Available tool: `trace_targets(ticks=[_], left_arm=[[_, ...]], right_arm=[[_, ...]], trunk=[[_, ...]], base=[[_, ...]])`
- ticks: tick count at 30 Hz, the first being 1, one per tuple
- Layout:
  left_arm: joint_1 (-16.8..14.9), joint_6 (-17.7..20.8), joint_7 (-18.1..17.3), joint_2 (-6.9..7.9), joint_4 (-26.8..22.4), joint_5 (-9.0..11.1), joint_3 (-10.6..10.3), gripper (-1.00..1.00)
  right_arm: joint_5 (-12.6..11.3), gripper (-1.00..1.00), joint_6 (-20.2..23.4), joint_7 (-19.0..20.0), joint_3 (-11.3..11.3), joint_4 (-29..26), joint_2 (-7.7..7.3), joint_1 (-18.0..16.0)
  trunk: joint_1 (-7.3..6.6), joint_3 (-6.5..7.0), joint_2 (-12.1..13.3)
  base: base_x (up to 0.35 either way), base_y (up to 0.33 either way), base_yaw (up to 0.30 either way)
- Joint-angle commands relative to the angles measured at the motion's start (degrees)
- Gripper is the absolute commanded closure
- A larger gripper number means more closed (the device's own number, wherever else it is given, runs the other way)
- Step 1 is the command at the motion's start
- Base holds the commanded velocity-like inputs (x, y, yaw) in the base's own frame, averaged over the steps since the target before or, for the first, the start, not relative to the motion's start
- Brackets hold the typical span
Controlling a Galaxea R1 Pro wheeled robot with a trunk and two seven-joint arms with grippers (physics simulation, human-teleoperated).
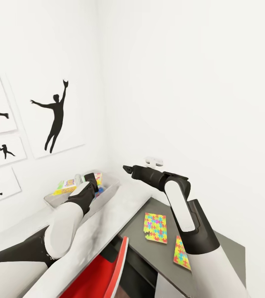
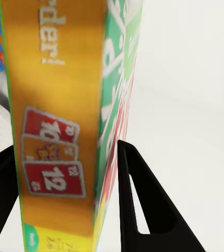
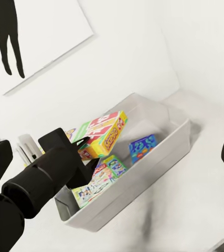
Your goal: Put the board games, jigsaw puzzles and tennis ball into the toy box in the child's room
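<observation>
1. The left gripper (image 2: 64,173) is clamped on a Skip-Bo board game (image 2: 59,121): in the left wrist view the box's orange edge with red 10 and 12 cards stands between the two black fingers (image 2: 143,199), which press its faces.
2. In the right wrist view the left gripper (image 3: 72,157) holds that box (image 3: 104,131) tilted over the toy box (image 3: 159,157), its lower end down among the things already inside.
3. In the head view the left gripper (image 1: 91,187) sits at 8 o'clock from the picture's centre, over the toy box (image 1: 109,188).
4. Inside the bin lie a small blue game box (image 3: 142,147) and other colourful flat pieces (image 3: 98,181); which of them are which I cannot tell.
5. The right gripper (image 1: 128,169) hangs in the air just right of the toy box, above the white table (image 1: 120,207). Its fingers show at the two sides of the right wrist view, set wide apart with nothing between them.
6. Two jigsaw puzzles lie flat on a lower dark grey surface (image 1: 227,248) at 5 o'clock: one (image 1: 155,227) in full sight, the other (image 1: 181,253) partly behind the right forearm.
7. Black sports silhouette pictures (image 1: 56,116) hang on the white wall at 9 o'clock.
8. A red panel (image 1: 103,273) shows at 6 o'clock, below the table edge.
</observation>
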Motion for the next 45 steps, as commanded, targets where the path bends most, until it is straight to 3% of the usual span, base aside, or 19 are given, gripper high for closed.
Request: trace_targets(ticks=[1,28,40,45], left_arm=[[0.0,-0.2,0.2,-0.01,-0.1,0.5,-0.2,1.00],[0.0,-0.7,0.0,-0.01,-0.5,0.6,0.2,1.00],[0.1,-0.6,-4.9,-0.01,-0.6,0.6,0.3,1.00],[0.1,-0.8,-5.4,0.02,-0.5,0.7,0.4,1.00]], right_arm=[[-0.6,-1.00,0.1,-0.6,0.0,0.0,0.01,0.0],[-0.5,-1.00,0.0,-0.6,0.1,0.0,0.01,0.0],[-0.6,-1.00,0.1,-0.7,0.1,0.0,0.01,0.0],[-0.6,-1.00,0.1,-0.7,0.1,0.0,0.01,0.0]], trunk=[[0.02,-0.01,0.0],[0.02,0.02,0.0],[0.02,-0.05,0.0],[0.02,-0.40,0.0]], base=[[0.000,0.000,-0.263],[0.000,0.000,-0.026],[0.000,0.000,0.000],[0.000,0.000,0.000]])
